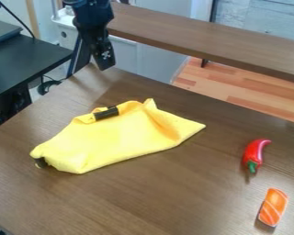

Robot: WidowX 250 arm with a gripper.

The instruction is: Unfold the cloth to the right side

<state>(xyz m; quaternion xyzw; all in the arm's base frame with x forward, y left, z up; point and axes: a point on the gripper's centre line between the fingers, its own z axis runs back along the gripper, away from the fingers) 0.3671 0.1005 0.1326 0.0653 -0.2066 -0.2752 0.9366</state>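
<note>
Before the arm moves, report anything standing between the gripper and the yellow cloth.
Nothing visible stands between the gripper and the cloth. The red pepper, farther right in view, might interfere only if the cloth spreads that far.

We are seeing bright, soft light on the brown wood-grain surface, paling the middle of the yellow fabric cloth. Soft shadows are falling beside the curved, glossy red toy pepper and oblong orange-and-white toy sushi piece.
</note>
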